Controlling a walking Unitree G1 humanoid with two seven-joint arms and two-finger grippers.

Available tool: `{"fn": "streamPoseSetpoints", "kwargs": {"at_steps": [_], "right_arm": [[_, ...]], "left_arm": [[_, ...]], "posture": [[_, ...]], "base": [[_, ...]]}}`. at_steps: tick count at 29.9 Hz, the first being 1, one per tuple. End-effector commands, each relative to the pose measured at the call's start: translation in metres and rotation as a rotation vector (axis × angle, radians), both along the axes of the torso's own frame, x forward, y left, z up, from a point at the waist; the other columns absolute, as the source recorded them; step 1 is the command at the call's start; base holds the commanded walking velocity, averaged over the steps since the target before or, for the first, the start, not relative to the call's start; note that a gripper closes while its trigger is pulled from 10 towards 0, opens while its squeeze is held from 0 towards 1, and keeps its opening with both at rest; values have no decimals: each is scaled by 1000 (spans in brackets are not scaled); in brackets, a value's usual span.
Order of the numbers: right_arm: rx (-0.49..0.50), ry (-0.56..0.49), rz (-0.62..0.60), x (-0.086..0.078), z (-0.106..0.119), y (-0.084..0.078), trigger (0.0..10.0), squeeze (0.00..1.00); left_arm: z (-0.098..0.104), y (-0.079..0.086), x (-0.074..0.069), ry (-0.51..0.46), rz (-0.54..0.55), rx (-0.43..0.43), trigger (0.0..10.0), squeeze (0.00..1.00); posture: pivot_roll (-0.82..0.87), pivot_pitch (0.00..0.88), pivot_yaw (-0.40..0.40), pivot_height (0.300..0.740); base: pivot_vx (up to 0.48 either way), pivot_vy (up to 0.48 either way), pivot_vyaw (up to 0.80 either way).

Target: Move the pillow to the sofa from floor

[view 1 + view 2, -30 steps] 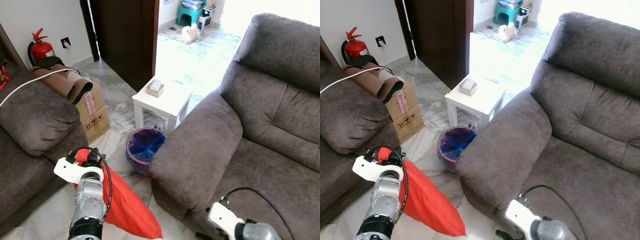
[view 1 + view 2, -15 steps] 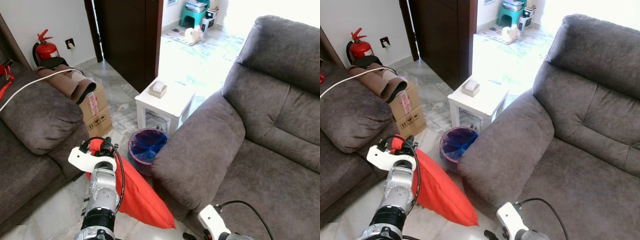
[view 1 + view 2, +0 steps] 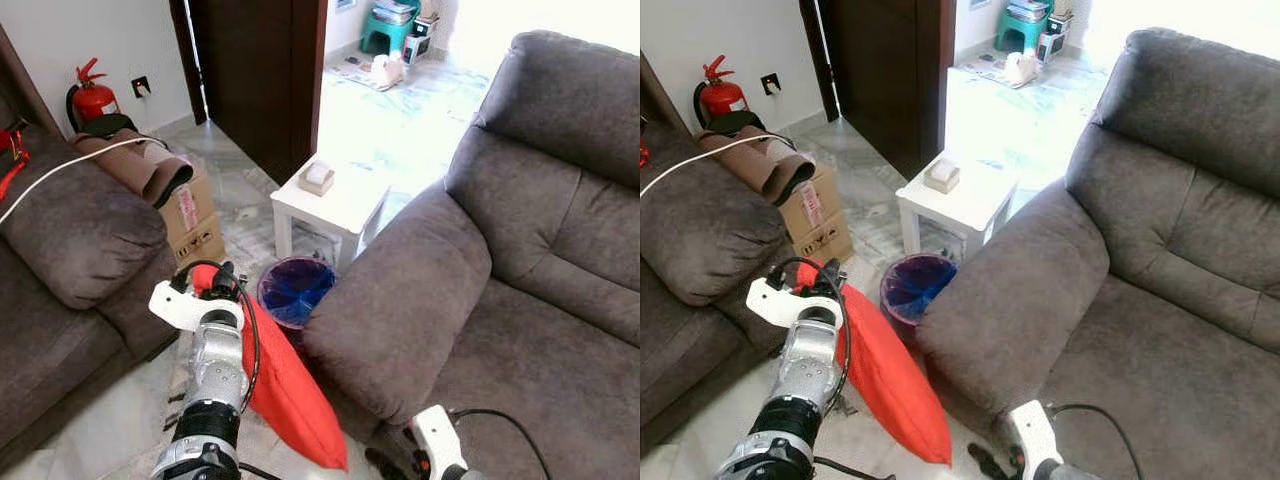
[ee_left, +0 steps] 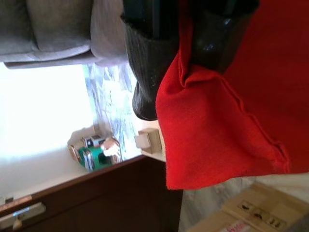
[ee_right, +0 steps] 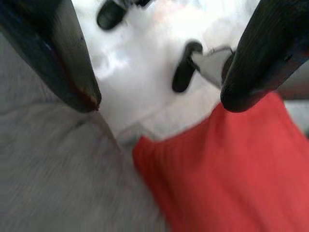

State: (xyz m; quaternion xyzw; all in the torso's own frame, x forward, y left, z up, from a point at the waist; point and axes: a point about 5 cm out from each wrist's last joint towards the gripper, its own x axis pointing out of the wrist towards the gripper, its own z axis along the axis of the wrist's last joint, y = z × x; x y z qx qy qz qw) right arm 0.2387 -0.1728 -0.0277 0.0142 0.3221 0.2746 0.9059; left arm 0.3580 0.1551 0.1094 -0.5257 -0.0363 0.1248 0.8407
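The left gripper [image 4: 193,38] has its fingers [image 4: 145,72] pinched shut on the top corner of the red pillow [image 3: 285,385], so the pillow hangs down off that corner, tilted, with its lower tip pointing at the floor [image 3: 120,420] in the gap between the two sofas. You can see the fabric bunched up between the black fingers in the left wrist view. The pillow is just beside the front of the sofa [image 3: 520,290] armrest on the robot's right, close to it, but I can't tell if it's actually brushing it. It isn't on the seat.

The right gripper [image 5: 159,96] is down low near the front edge of that same sofa, fingers spread wide apart with nothing between them. Its wrist view looks past the fingers at grey upholstery and a chunk of the red pillow.

Behind the pillow there's a blue bin [image 3: 295,290] on the floor, touching or nearly touching the armrest, and just past it a small white desk [image 3: 340,205] with a little box [image 3: 318,177] on top. The other sofa [image 3: 70,250] is on the left with a cardboard box [image 3: 195,225] at its far end, and a fire extinguisher [image 3: 92,98] sits against the wall.
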Motion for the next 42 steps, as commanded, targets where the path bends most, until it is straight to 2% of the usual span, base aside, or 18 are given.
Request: {"fn": "streamPoseSetpoints", "kwargs": {"at_steps": [1,3,6,8,10,14,16,17,18,20,24,26,30,31,37,42], "right_arm": [[22,-39,27,8,10,-1,10000,0],[27,-47,67,10,15,-1,10000,0],[-18,-58,159,11,22,-4,10000,0],[-78,-40,264,5,22,-7,10000,0],[-105,-23,309,1,22,-9,10000,0],[-129,-14,316,3,27,-11,10000,0],[-161,-36,267,10,31,-13,10000,0],[-164,-37,255,11,31,-13,10000,0],[-173,-39,243,13,31,-12,10000,0],[-175,-37,238,13,31,-12,10000,0],[-172,-29,241,13,32,-7,10000,0],[-166,-17,254,9,32,-3,10000,0],[-169,-4,254,8,31,-1,10000,0],[-174,0,254,7,30,-1,10000,0],[-166,-2,264,7,34,3,10000,0],[-173,63,380,-10,33,7,10000,0]], "left_arm": [[30,-7,12,-128,-15,13,10000,0],[32,-10,13,-130,-20,13,10000,0],[37,-14,17,-133,-25,10,10000,0],[37,-16,18,-126,-20,8,10000,0],[36,-16,19,-116,-15,3,10000,0],[32,-19,20,-78,-5,-30,10000,0],[23,-27,21,11,5,-98,10000,0],[21,-29,21,27,7,-122,10000,0],[15,-31,20,62,16,-187,10000,0],[11,-32,19,80,17,-231,10000,0],[6,-36,18,85,17,-313,10000,0],[11,-42,22,47,3,-430,10000,0],[18,-51,27,27,-29,-540,10000,0],[22,-59,29,15,-51,-584,10000,0],[29,-70,31,-2,-71,-621,10000,0],[34,-72,33,-26,-79,-634,10000,0]], "posture": [[-14,106,18,740],[-14,105,20,740],[-19,104,24,740],[-24,103,28,740],[-27,101,31,740],[-36,95,37,740],[-35,89,42,740],[-36,88,43,740],[-35,86,47,740],[-35,84,49,740],[-38,85,53,740],[-37,86,53,740],[-38,92,58,740],[-40,92,59,740],[-50,96,61,740],[-62,101,60,740]], "base": [[0,0,0],[0,0,0],[0,0,0],[0,0,0],[0,0,0],[0,0,0],[0,0,0],[0,0,0],[0,0,0],[0,0,0],[0,0,0],[0,0,0],[0,0,0],[0,0,0],[0,0,0],[0,0,0]]}}
